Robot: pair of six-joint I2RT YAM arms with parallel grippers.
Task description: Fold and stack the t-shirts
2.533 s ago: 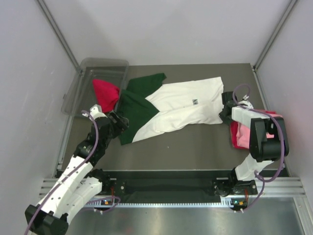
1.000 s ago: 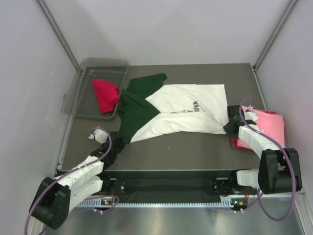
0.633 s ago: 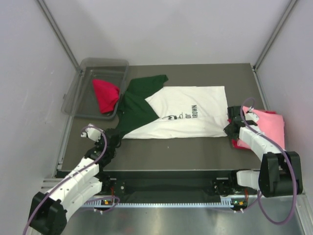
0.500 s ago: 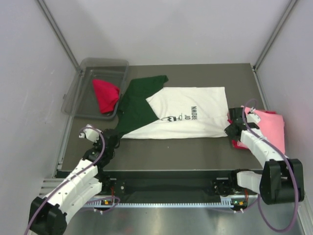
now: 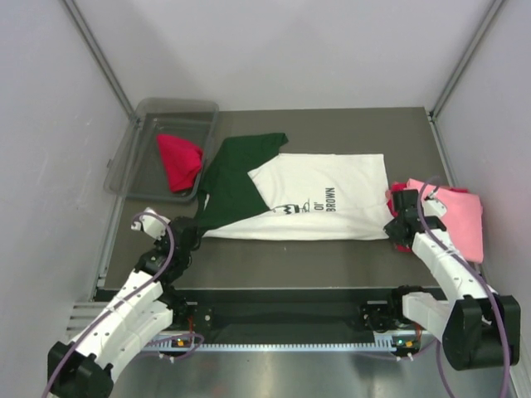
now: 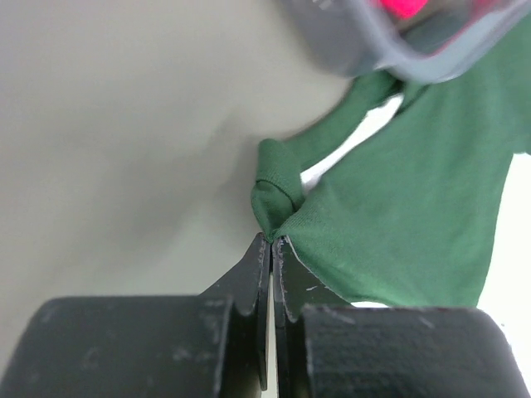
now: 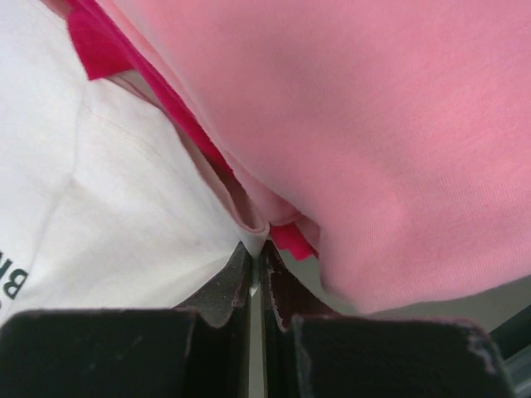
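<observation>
Your left pincer (image 6: 271,240) pinches the shirt (image 5: 332,199) by its green sleeve (image 6: 398,215), and your right pincer (image 7: 257,247) pinches its white hem (image 7: 236,214), likely to spread it flat for folding.

Left gripper (image 6: 271,241) and right gripper (image 7: 255,248) clamped tight.

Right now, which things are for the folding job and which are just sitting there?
For the job: white and green t-shirt, pinched by the left end effector and right end effector; pink t-shirt; red t-shirt in the bin; second red t-shirt under the pink one.
Just lying about: the clear bin; the table.
</observation>
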